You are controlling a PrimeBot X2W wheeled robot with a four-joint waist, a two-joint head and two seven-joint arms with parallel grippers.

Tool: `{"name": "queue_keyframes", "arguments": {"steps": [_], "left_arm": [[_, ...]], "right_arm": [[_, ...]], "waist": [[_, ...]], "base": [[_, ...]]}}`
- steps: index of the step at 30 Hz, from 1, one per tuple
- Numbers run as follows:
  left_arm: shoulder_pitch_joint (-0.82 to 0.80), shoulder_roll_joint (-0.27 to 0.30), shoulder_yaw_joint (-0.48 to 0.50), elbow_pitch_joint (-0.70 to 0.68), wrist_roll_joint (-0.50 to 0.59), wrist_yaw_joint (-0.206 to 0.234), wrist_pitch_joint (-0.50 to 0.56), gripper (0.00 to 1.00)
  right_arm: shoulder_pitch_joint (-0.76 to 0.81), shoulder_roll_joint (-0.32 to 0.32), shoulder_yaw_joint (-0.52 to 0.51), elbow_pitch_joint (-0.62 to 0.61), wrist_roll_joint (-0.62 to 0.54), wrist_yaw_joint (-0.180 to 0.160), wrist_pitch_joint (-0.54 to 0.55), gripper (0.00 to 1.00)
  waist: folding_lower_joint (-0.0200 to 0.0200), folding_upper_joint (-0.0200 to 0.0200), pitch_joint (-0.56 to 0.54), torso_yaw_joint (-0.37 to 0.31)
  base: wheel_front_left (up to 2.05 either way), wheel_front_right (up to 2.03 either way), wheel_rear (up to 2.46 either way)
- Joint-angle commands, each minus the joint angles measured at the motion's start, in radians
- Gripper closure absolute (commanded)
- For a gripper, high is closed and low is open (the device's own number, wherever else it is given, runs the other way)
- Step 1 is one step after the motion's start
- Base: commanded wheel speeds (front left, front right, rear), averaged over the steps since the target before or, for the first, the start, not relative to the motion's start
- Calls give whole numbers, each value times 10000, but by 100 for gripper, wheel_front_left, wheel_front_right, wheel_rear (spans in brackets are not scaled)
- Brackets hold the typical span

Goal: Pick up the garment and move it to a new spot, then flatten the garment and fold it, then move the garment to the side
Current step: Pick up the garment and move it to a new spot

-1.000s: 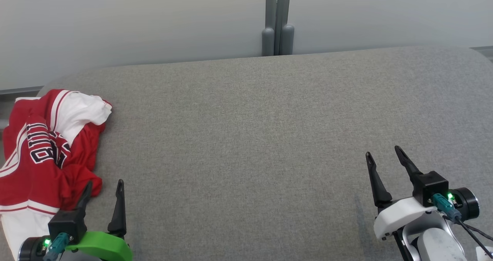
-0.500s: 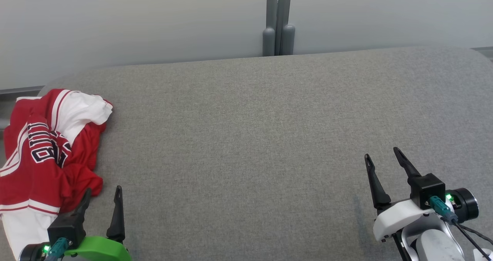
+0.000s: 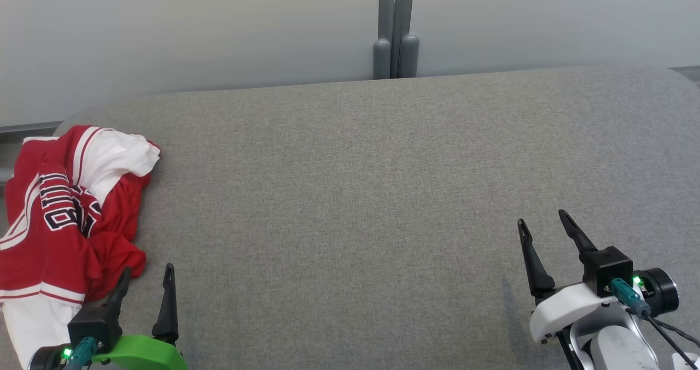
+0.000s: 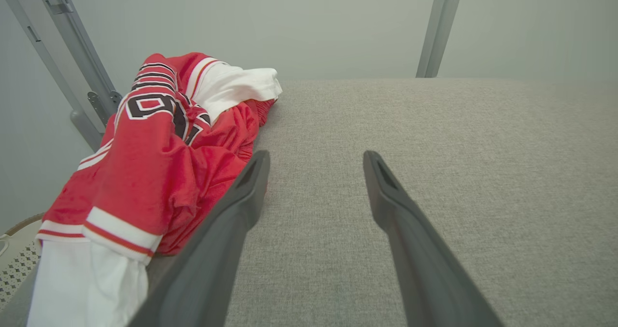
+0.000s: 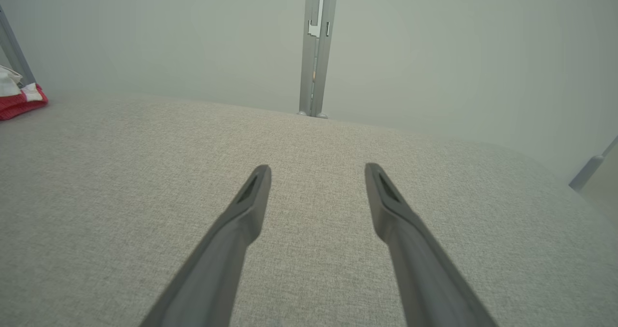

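Red-and-white garment [image 3: 60, 222] lies crumpled just left of the left gripper [image 3: 147, 270], fingers spread and empty; right gripper [image 3: 542, 218], likewise spread, well apart; cloth looks soft, light, slippery; best pinched at the near red fold.

Garment [image 3: 60, 217]: red sports jersey with white panels, red-and-white striped bands and black lettering edged in white. Crumpled into a loose heap, neither flattened nor folded. Lies at the far left end of the grey fabric worktop [image 3: 350, 195], by its rounded corner. One white section lies at the near end, another at the far end.
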Motion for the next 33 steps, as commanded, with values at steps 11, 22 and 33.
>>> {"name": "queue_keyframes", "arguments": {"steps": [11, 22, 33], "left_arm": [[-251, -19, -147, 109, -39, -28, -45, 0], [304, 256, 105, 304, -81, -28, -45, 0], [707, 224, 730, -1, -45, -28, -45, 0]], "right_arm": [[131, 29, 116, -45, 31, 1, -33, 0], [269, 82, 561, 120, 222, 1, -33, 0], [-192, 168, 1283, 382, 412, -1, -33, 0]], "waist": [[0, 0, -93, 755], [0, 0, -554, 3607], [0, 0, -537, 4749]], "base": [[0, 0, 0], [0, 0, 0], [0, 0, 0]]}}
